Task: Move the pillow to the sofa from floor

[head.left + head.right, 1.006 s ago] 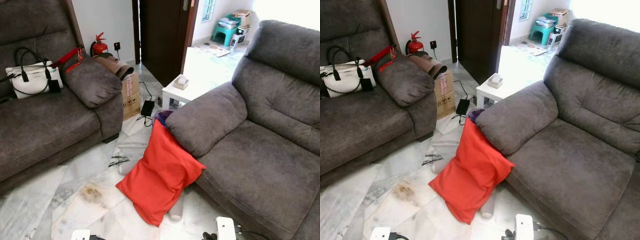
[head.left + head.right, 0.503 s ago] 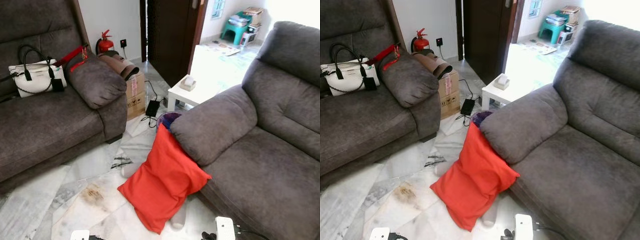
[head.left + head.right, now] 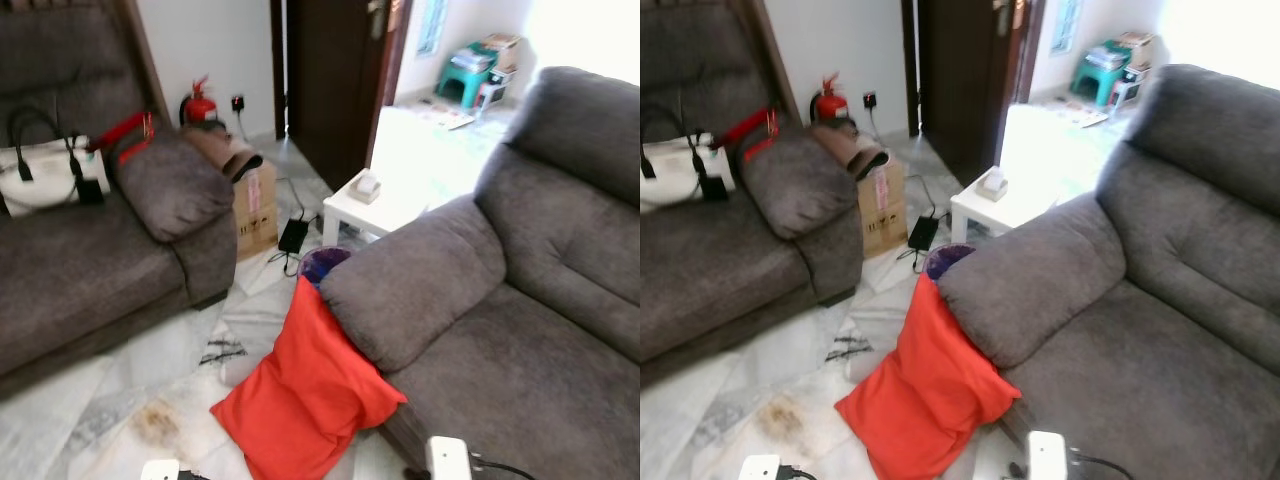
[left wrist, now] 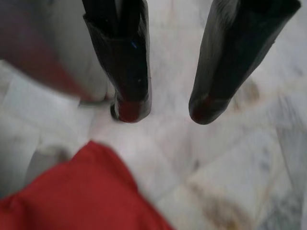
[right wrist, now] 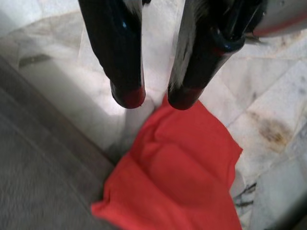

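The red pillow [image 3: 305, 400] lies on the marble floor [image 3: 130, 370], leaning against the right sofa [image 3: 480, 330] armrest. The left tool [image 4: 165, 108] hangs wide open and empty, the right tool [image 5: 156, 98] narrowly parted above the pillow. Risk: pinching one floppy corner lets it slip; its near edge is cut off.

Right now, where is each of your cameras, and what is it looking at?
Head eyes: look forward and down at the red pillow leaning on the right sofa; white tops of both grippers in sight.
Left wrist: above marble floor, left gripper open, pillow corner.
Right wrist: right gripper open above the pillow.
Shared: every view shows the pillow.
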